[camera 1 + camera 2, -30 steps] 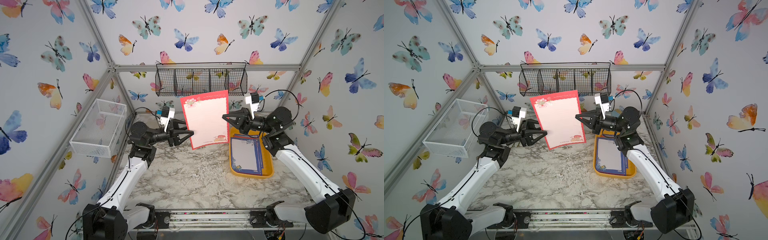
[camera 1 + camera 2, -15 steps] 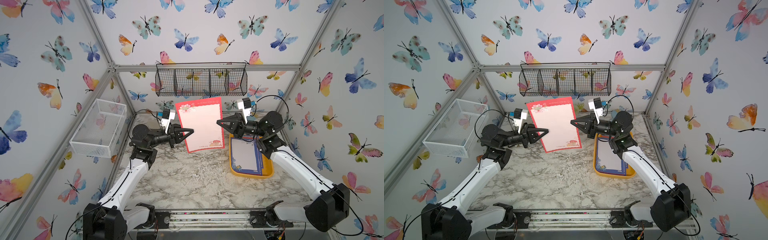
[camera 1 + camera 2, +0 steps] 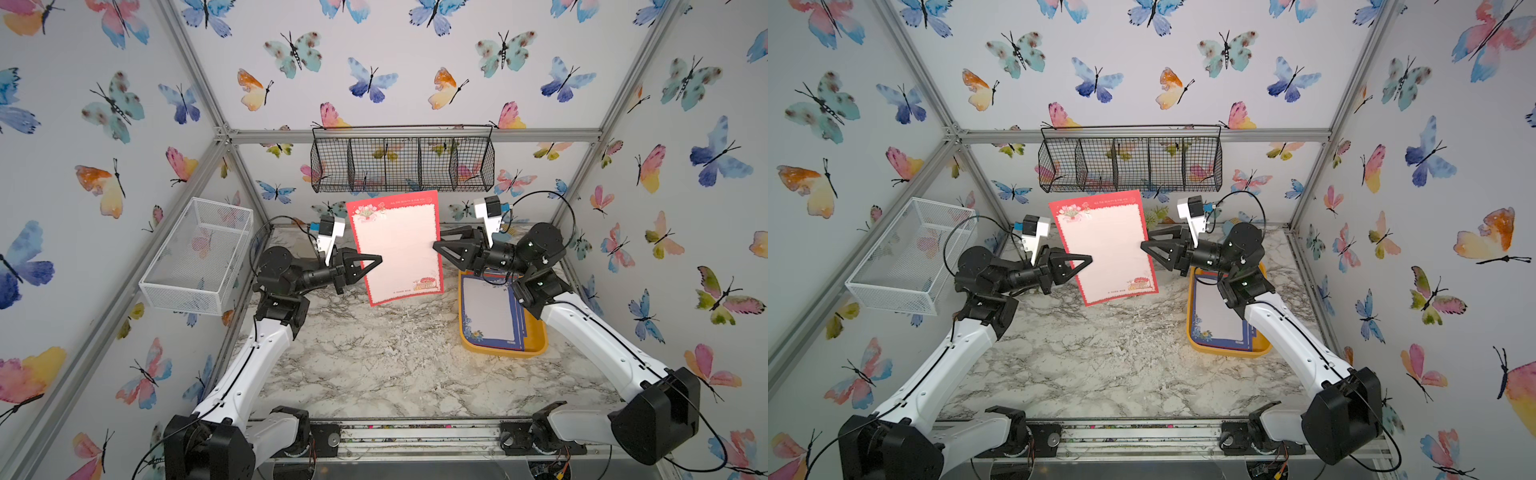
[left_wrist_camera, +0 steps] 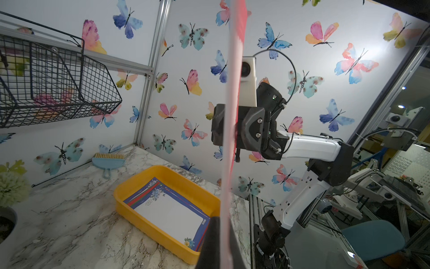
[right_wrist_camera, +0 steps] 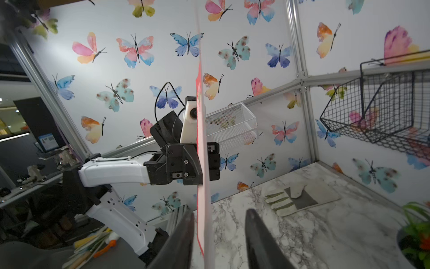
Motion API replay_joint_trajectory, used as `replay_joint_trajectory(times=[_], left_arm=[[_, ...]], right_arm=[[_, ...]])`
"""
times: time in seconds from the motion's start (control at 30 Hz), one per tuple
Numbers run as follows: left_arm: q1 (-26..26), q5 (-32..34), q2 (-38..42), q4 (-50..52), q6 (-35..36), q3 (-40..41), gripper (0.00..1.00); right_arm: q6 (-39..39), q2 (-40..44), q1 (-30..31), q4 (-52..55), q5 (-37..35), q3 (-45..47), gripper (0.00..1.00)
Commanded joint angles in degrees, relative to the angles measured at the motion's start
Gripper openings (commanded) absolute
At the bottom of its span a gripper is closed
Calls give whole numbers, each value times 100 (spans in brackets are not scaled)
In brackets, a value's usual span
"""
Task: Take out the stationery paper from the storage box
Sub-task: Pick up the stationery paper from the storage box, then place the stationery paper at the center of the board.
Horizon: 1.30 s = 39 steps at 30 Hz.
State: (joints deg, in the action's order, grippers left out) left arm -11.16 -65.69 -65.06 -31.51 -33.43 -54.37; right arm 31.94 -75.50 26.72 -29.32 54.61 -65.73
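A red-bordered sheet of stationery paper (image 3: pixel 397 249) (image 3: pixel 1106 249) hangs upright in the air above the table's middle. My left gripper (image 3: pixel 380 259) (image 3: pixel 1091 261) (image 4: pixel 222 223) is shut on its left edge. My right gripper (image 3: pixel 436 243) (image 3: pixel 1142 245) (image 5: pixel 220 212) stands open at the sheet's right edge. In the right wrist view the sheet (image 5: pixel 202 163) runs edge-on between the spread fingers (image 5: pixel 183 233), clear of both. The yellow storage box (image 3: pixel 503 353) (image 3: pixel 1229 353) (image 4: pixel 149 223) lies on the table at the right, with several blue-bordered sheets (image 3: pixel 488 311) (image 4: pixel 169 212) inside.
A white wire basket (image 3: pixel 199 253) hangs on the left wall and a black wire basket (image 3: pixel 403 162) on the back wall. A blue brush (image 4: pixel 108 160), a glove (image 5: pixel 300 198) and a potted plant (image 5: pixel 416 230) lie along the back of the marble table.
My left gripper has closed on the sheet's left edge. My right gripper, shut on the right edge before, has opened. The sheet moved left between the earlier frames and stays upright.
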Motion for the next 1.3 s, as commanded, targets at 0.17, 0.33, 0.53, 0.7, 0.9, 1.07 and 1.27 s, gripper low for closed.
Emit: replay_joint_trajectory(times=[0.17, 0.33, 0.53, 0.7, 0.9, 1.07, 1.27], left_arm=[[232, 419, -431, 3442, 1922, -874, 0], [272, 496, -912, 4232, 2226, -1072, 0], [272, 538, -1753, 4462, 2070, -1039, 0], [268, 879, -2547, 5063, 2233, -1200, 0], [270, 1212, -3159, 5461, 2475, -1314, 0], [264, 1432, -3565, 5744, 2666, -1295, 0], [276, 1871, -3811, 5891, 2679, -1190, 0]], right_arm=[[-971, 499, 17, 1825, -1498, -370, 62], [-1153, 535, 17, 2748, -2294, -468, 62], [-1190, 520, 26, 3379, -2617, -321, 60], [-1182, 338, 18, 3887, -2737, -308, 57], [-1140, 118, 17, 4219, -2695, -241, 54], [-1104, -12, 20, 4373, -2725, -201, 53], [-1103, -104, 22, 4531, -2770, -195, 53]])
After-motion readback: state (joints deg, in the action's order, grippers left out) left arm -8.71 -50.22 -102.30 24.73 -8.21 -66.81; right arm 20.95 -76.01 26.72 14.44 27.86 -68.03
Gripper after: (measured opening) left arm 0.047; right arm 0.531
